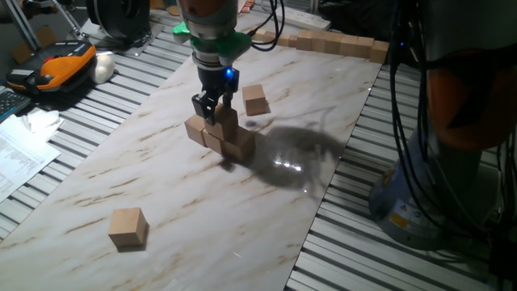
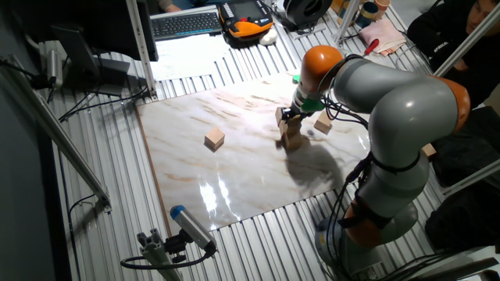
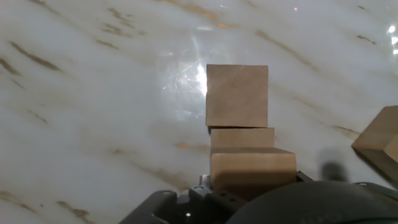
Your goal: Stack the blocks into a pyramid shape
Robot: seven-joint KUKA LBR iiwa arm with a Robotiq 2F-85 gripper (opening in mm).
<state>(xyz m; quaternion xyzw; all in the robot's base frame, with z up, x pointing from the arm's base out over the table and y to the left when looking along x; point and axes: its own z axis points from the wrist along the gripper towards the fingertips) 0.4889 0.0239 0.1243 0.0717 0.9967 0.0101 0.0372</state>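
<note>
Blocks (image 1: 218, 136), where do they sit right now? (asked by the second desk)

Me: Four are bunched mid-board, directly under the gripper (image 1: 210, 107). It looks like a ground row with one cube riding on top, but I can't count the row cleanly from either fixed view. One loose block (image 1: 255, 99) lies just beside the bunch on the far side. A stray block (image 1: 128, 226) sits well apart, near the front edge of the marble board (image 1: 161, 182).

Second desk: Tool status?

Me: Gripping a cube. In the hand view the nearest cube (image 3: 252, 169) fills the space at the finger roots, but the fingertips themselves are hidden. It is clamped.

Second desk: Handling notes?

Me: My judgement is plain unpainted wood, so light, rigid and not fragile. The glossy board offers little friction, so a nudged cube would slide and knock its neighbours. I'd take each one across two opposite flat faces at mid-height, fingers square to the grain faces and not on the corners. The joined row (image 1: 331, 42) at the far end stays out of it.
</note>
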